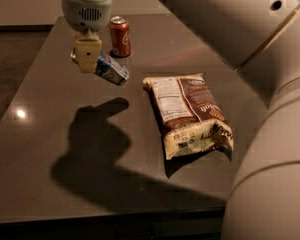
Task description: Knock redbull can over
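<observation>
Gripper point(88, 58) just left of the soda can point(120, 36), clamped on the redbull can point(112, 68). We judge the can tilted, its long axis running down-right from the grip, in front of the soda can.

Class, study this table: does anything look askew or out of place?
Yes: the redbull can leans steeply, nearly on its side, beside the gripper, while the soda can behind it stands upright.

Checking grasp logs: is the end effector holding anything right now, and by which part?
Yes. The end effector holds the tilted redbull can by its upper-left end.
</observation>
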Action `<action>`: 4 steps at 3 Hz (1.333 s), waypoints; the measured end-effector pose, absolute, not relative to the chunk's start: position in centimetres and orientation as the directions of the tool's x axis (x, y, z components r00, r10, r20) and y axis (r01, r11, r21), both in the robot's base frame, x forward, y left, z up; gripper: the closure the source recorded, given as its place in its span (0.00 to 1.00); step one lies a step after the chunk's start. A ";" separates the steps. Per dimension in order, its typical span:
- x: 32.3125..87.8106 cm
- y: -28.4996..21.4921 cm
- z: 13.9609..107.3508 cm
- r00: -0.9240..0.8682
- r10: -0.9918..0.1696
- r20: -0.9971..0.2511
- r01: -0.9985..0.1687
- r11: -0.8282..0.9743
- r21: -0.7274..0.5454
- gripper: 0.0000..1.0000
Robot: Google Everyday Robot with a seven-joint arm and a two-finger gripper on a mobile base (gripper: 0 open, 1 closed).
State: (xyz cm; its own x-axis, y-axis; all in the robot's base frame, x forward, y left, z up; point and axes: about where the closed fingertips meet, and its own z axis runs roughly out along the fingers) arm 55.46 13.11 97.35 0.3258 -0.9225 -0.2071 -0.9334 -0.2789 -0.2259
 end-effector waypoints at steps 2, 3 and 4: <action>53.8 13.5 94.4 0.402 -0.915 -0.034 -0.895 -0.384 -0.228 1.00; 53.2 14.0 93.2 0.436 -0.900 0.025 -0.876 -0.430 -0.218 0.84; 52.8 14.3 91.9 0.463 -0.884 0.068 -0.861 -0.466 -0.204 0.59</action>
